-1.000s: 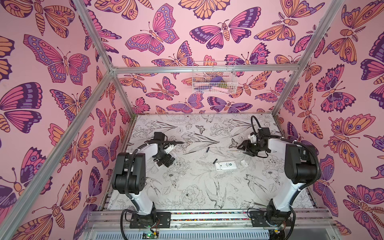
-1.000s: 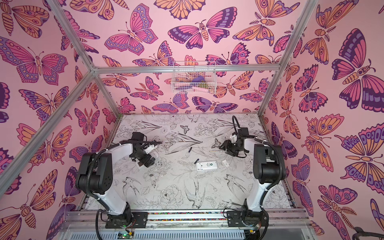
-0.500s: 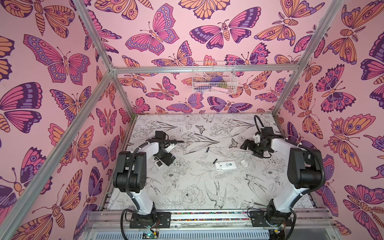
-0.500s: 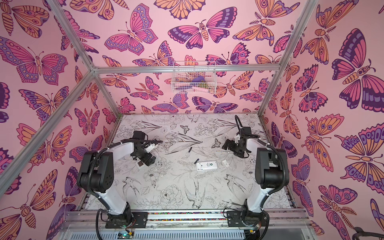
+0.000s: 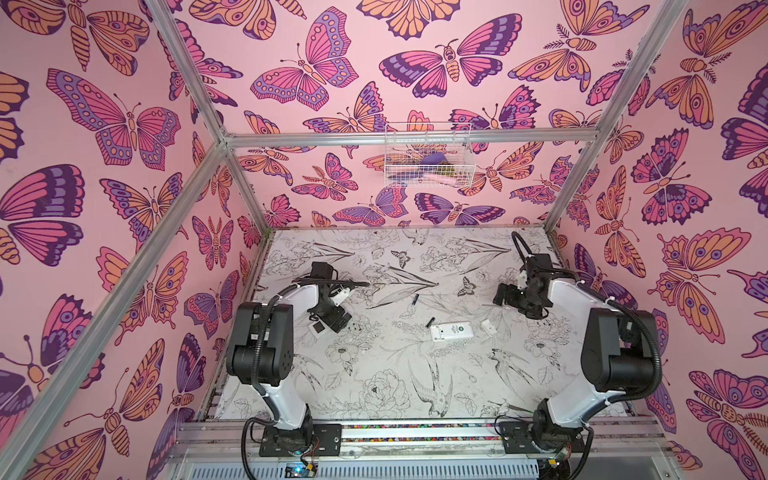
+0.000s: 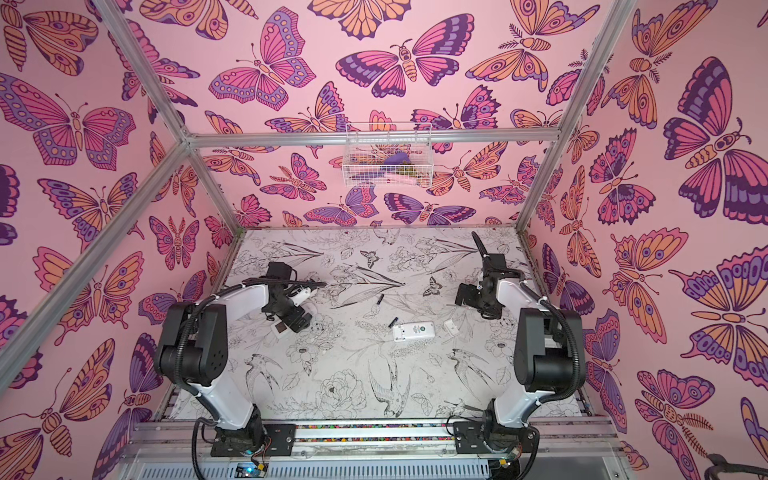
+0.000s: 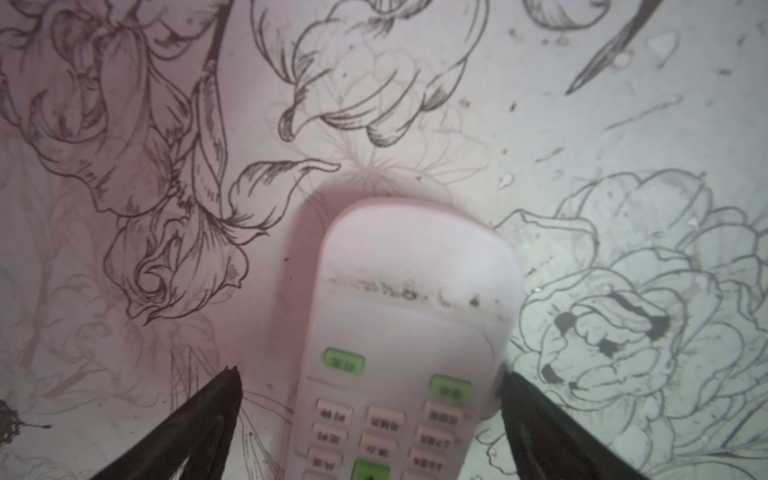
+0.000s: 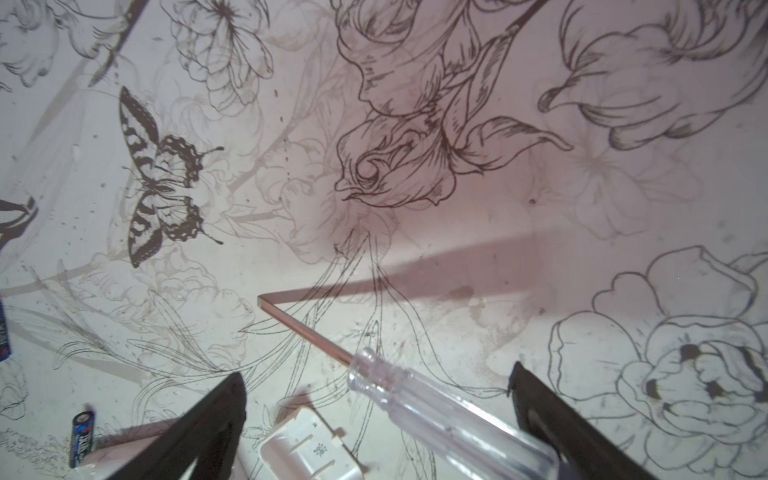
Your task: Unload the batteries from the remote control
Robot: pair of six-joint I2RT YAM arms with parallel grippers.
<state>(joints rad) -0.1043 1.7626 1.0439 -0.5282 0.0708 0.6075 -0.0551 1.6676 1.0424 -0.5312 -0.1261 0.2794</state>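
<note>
Left jaws wide astride button-up remote (image 7: 399, 332), right jaws wide above screwdriver (image 8: 436, 407); loose battery (image 8: 83, 434) looks light, rigid, slick, prone to roll, so pinch mid-barrel.

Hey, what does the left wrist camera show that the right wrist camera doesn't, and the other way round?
Only the left wrist view shows a white remote, buttons up, lying inside the open left gripper. Only the right wrist view shows a clear-handled screwdriver, a white cover plate and a dark battery loose on the table, with the right gripper open. Both show the flower-printed table and black fingertips spread wide.
</note>
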